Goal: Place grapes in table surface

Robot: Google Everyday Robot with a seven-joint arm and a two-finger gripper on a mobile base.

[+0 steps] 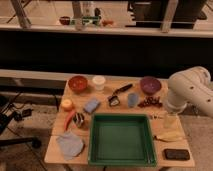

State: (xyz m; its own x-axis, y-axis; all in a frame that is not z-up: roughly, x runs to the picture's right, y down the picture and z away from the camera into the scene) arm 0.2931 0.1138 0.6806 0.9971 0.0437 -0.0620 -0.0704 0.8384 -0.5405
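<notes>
Jaws of the gripper (pixel 170 120), well above the table's right edge under a white arm (pixel 192 90) cut off by the frame, stand wide with nothing in them, though their outline is faint. One bunch of grapes (pixel 150 102) lies on the table surface (pixel 105 111) just left of the gripper, in front of the purple bowl (pixel 150 85). What that bowl and the red bowl (pixel 78 83) hold cannot be made out; the one green tray (pixel 122 139) shows only its bare floor.
</notes>
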